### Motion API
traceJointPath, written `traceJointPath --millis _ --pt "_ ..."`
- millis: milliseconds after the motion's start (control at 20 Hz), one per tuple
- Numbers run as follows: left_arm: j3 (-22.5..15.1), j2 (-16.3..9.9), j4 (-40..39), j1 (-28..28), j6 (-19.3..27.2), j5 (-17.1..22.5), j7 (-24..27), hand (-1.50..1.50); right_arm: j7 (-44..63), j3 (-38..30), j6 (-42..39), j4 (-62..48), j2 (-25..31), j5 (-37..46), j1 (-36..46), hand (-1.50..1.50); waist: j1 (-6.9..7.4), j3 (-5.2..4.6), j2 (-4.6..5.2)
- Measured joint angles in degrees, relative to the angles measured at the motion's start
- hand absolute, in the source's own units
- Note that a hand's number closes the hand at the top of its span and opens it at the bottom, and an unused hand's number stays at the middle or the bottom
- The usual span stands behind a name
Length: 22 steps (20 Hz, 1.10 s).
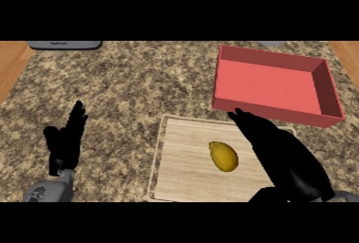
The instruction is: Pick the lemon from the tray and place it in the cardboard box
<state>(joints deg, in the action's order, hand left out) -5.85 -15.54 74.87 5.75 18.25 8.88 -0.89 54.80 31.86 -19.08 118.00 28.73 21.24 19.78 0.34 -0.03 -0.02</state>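
Observation:
A yellow lemon (223, 156) lies near the middle of a light wooden tray (179, 166) on the granite counter. Beyond the tray's far right corner stands a red, open-topped box (273, 83), with nothing inside it. My right hand (280, 154) hovers over the tray's right side, just right of the lemon, its fingers straight and pointing away from me toward the box. It holds nothing. My left hand (67, 140) rests open at the lower left, fingers up, well away from the tray.
A grey appliance edge (64, 45) shows at the top left of the counter. Wooden strips border the counter at the far left (10, 61) and far right (347, 50).

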Motion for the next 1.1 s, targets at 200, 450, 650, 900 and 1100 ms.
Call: traceJointPath --millis 200,450,650,900,1100 --pt "0.36 0.98 0.31 -0.78 -0.38 -0.81 0.46 0.00 0.58 0.99 -0.85 -2.90 -4.89 2.71 0.76 -1.50 -0.05 0.00 -0.02" --pt "2.10 0.24 -0.26 -0.45 -1.81 -0.81 0.58 0.00 2.12 3.11 -1.66 -4.22 -8.43 6.83 0.46 -1.50 -0.17 0.00 -0.04" --pt "2.40 0.76 0.27 -0.29 -1.89 -1.38 -0.12 0.00 3.21 3.50 -2.35 -5.40 -11.62 9.01 0.60 -1.50 -0.23 0.01 -0.04" --pt "3.24 1.43 -1.47 0.89 -2.28 -2.09 0.20 0.00 2.69 3.33 -2.82 -8.01 -14.22 12.32 -0.30 -1.50 -0.29 0.01 -0.02" --pt "4.01 1.89 -2.56 0.65 -2.92 -2.37 1.49 0.00 2.51 2.91 -3.21 -10.25 -16.48 14.46 -0.92 -1.50 -0.29 0.01 0.00"
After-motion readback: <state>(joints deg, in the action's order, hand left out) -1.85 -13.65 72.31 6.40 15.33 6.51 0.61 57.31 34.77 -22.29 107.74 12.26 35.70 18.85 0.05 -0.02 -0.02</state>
